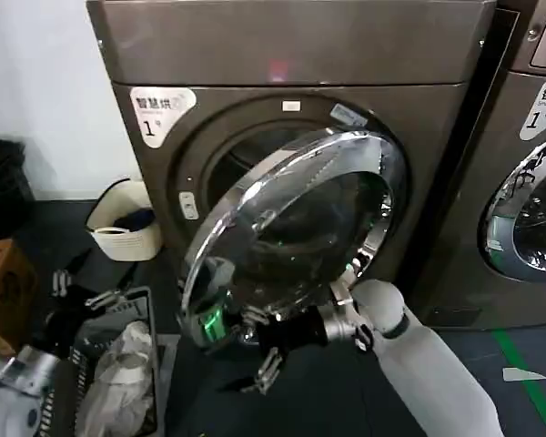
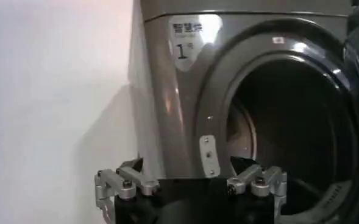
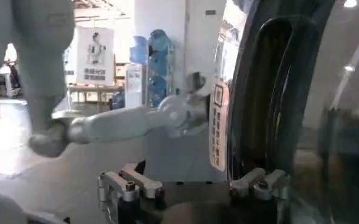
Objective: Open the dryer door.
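From the head view, the dryer (image 1: 291, 55) stands against the white wall, its white corner label (image 1: 159, 109) marked "1", and the dryer door (image 1: 291, 228) is swung partway out from the round opening, chrome rim toward us, hinged on the machine's right side. The right claw (image 1: 220, 320) sits at the door's lower free edge with a green glow at it; I cannot tell from here how far its fingers are spread or whether they grip the rim. The left claw (image 1: 77, 291) rests low on the left over a wire basket (image 1: 109, 364) of crumpled plastic, with a cream bucket (image 1: 123, 228) on the floor behind, and a neighbouring machine (image 1: 528, 182) stands off to the right. In the left wrist view, the left claw (image 2: 191, 182) is spread wide, holding nothing, facing the open drum mouth (image 2: 289, 128). In the right wrist view, the right claw (image 3: 191, 185) is also wide, one finger (image 3: 258, 182) just beside the door's dark edge (image 3: 277, 91), with the reflective chrome face showing the room.
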You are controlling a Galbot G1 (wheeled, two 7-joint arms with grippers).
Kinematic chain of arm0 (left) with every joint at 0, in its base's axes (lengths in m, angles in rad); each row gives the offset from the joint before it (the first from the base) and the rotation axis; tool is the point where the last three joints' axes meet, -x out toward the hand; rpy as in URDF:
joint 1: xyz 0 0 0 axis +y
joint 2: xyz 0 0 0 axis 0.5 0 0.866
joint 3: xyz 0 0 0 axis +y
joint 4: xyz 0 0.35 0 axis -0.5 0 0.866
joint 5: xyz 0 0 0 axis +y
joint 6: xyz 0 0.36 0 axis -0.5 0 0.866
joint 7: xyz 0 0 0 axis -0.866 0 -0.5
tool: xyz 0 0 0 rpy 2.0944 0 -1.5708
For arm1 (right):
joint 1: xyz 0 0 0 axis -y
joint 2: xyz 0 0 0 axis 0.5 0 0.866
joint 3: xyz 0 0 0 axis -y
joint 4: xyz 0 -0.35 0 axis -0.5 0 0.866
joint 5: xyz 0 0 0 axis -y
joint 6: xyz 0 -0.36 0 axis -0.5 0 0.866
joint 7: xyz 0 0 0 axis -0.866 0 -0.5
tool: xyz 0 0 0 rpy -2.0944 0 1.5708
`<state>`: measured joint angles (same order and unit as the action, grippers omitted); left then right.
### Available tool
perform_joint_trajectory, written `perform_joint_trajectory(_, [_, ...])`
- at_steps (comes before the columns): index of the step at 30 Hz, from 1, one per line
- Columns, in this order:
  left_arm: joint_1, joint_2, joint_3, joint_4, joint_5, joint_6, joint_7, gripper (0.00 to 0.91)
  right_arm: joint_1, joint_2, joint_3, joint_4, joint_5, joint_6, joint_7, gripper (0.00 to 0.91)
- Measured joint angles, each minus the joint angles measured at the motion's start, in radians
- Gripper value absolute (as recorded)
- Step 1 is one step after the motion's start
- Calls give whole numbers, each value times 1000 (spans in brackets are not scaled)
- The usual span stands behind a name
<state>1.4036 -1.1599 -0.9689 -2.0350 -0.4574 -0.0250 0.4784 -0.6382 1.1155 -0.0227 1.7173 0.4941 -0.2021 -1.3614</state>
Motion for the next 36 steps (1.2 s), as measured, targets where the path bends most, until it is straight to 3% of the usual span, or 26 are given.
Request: perform_joint_trajectory(36, [-122,129,308,-2,-90,76,-4,907,-175,-180,155,135,15,56,-38,907])
